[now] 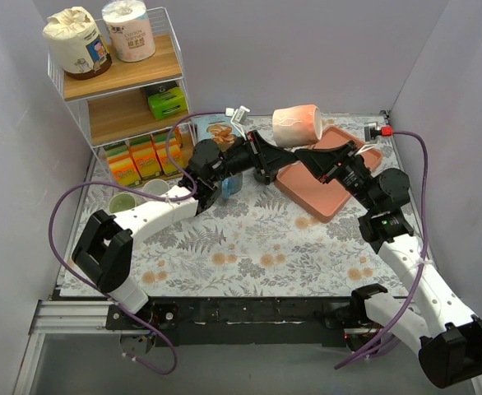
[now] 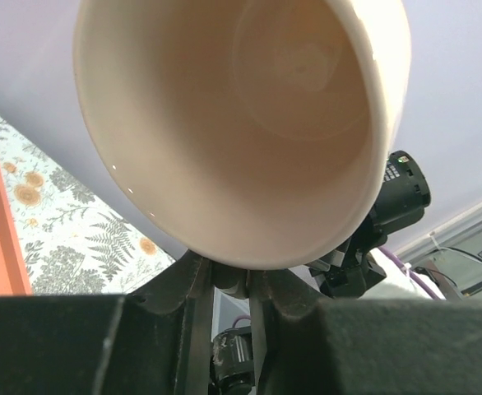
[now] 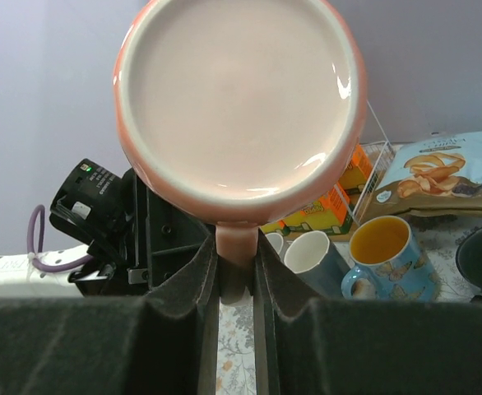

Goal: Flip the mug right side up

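The left gripper [image 2: 231, 284] is pinched narrow against the lower edge of the mug [image 1: 297, 125], which hangs on its side in the air, mouth toward the left arm. The right gripper [image 3: 235, 263] clamps the mug's handle, above the pink tray [image 1: 319, 197].

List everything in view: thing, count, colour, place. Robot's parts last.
mug: one, pink, cream inside, held in the air at the table's far side
tray: one, salmon, table right
rack: one, white wire, far left
paper rolls: two, white, rack top
box: one, green, middle shelf
cartons: several, orange, bottom shelf
snack bag: one, blue, beside rack
cups: four, blue, white, green, dark grey, table left to middle
left claw: one, black, shut on mug
right claw: one, black, shut on mug handle
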